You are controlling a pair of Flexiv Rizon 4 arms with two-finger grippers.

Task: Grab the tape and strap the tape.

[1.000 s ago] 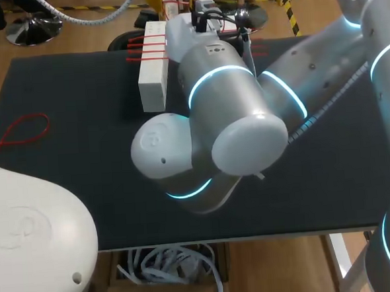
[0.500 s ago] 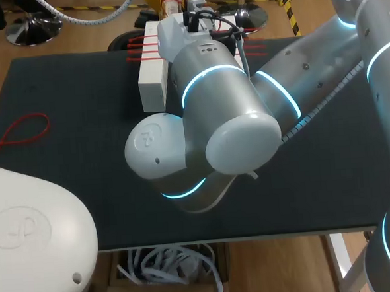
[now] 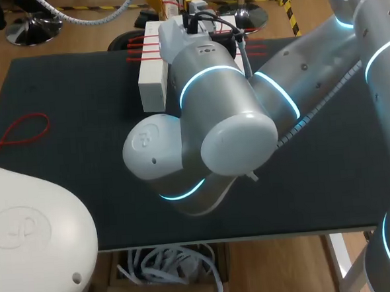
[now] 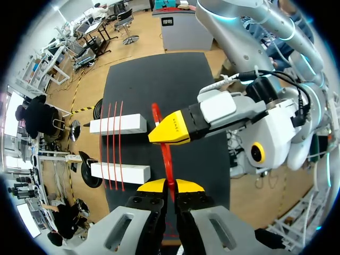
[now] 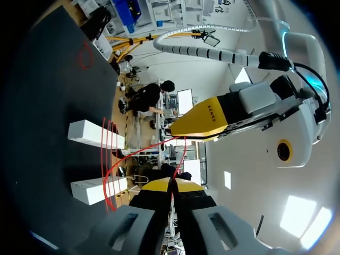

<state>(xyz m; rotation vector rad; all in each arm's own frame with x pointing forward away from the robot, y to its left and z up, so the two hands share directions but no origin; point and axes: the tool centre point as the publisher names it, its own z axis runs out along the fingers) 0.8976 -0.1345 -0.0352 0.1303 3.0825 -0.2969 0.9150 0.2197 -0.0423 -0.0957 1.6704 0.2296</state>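
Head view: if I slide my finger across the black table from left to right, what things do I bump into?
Red loop of tape → white block → right arm, reaching in from the right side.

1. The table (image 3: 65, 193) wears a dark mat from edge to edge;
2. a long white block (image 3: 153, 82) lies on it near the far edge; a second white block (image 5: 101, 190) lies parallel to it, a gap between them;
3. a red tie (image 3: 23, 129), closed into a loop, lies flat towards the table's left side, well apart from both blocks.
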